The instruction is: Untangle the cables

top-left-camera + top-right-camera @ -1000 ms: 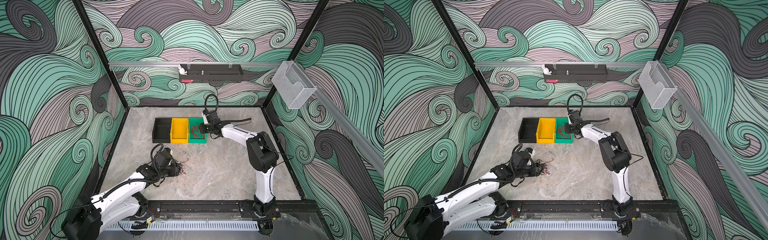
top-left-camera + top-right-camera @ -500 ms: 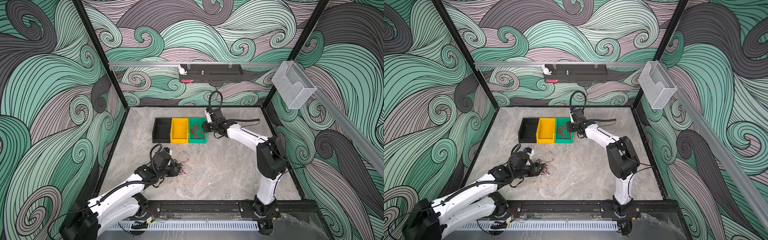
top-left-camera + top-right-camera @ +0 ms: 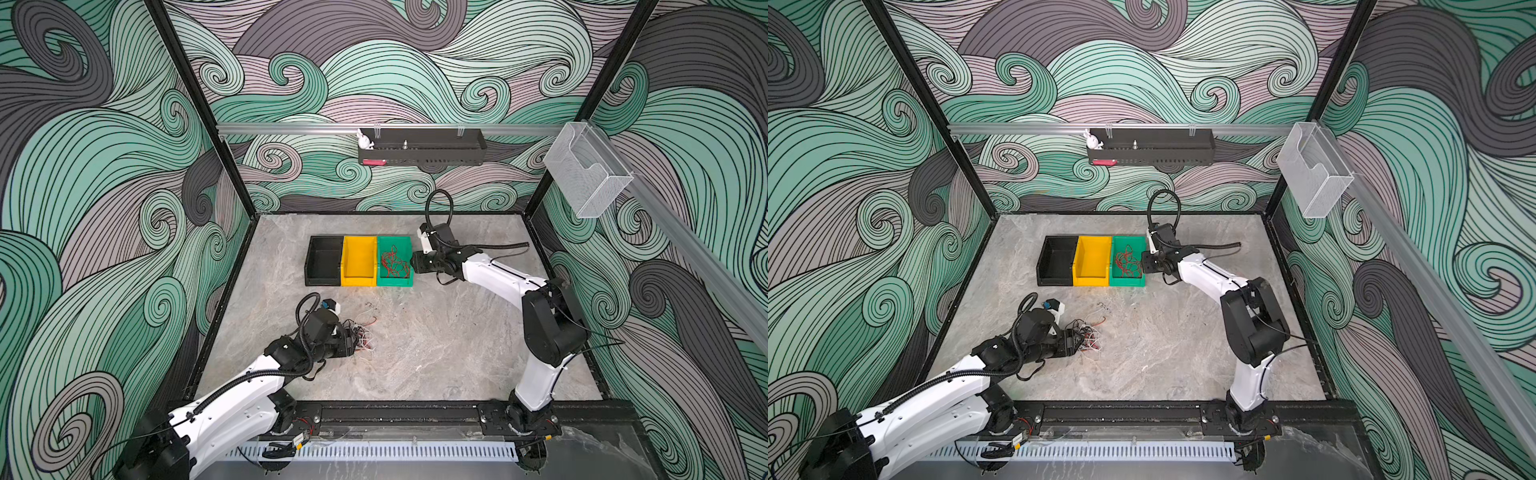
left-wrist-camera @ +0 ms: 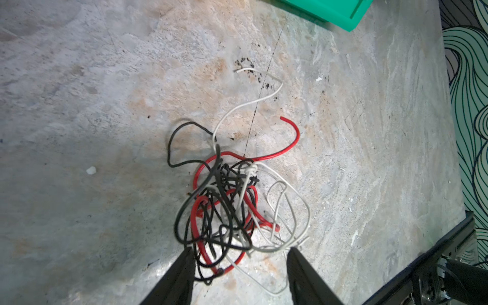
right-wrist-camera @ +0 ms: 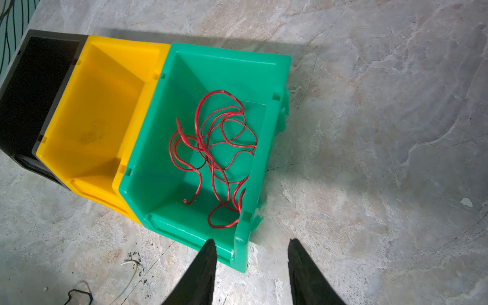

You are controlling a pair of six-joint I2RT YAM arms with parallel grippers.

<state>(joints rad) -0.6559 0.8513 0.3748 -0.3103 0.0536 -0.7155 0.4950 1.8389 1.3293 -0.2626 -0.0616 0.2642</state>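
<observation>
The left hand [image 4: 239,250], half open and gripping nothing, straddled the edge of the cable tangle [image 4: 224,206] on the table [image 4: 79,105]; closing there could pinch several strands and tighten the knot. The right hand [image 5: 250,243], open and empty, hung by the green bin [image 5: 227,52] of red cables [image 5: 214,158], risking a knock.

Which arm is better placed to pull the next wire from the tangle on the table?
Left. The left gripper has its jaws open astride the edge of the tangle. The right gripper hovers open and empty by the green bin, well away from it.
</observation>
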